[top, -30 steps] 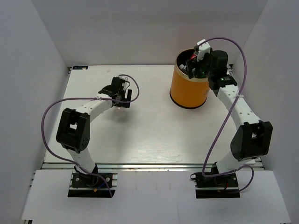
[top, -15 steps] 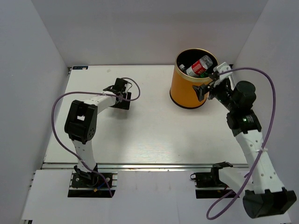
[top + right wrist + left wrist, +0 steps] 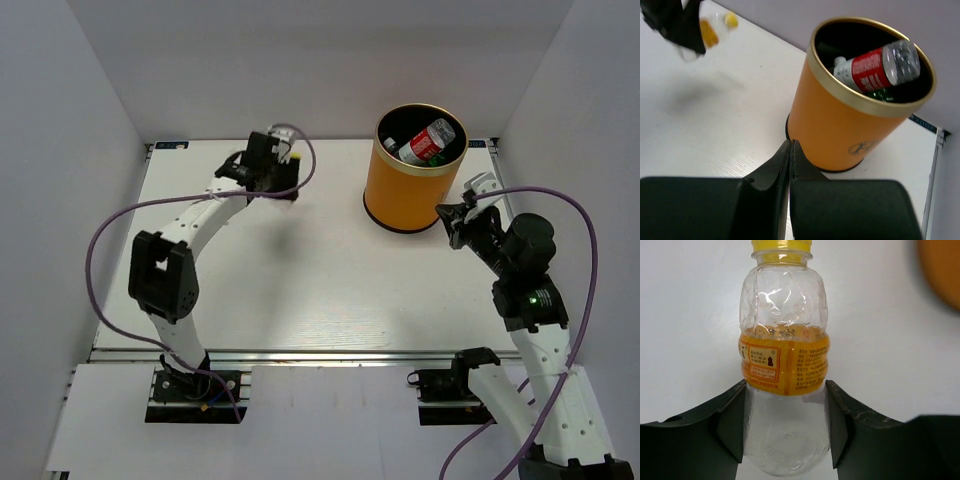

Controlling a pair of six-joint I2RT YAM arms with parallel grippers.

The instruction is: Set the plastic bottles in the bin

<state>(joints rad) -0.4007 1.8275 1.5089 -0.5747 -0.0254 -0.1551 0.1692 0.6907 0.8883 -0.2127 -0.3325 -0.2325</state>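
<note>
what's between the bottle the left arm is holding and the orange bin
Nothing: only bare white table lies between the yellow-capped bottle and the bin, as the top external and right wrist views both show.

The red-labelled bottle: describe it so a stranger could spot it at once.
Find the tall orange bin at the far right of the table. Lying slantwise on top inside it is a clear bottle with a red label, unlike the green one beneath.
</note>
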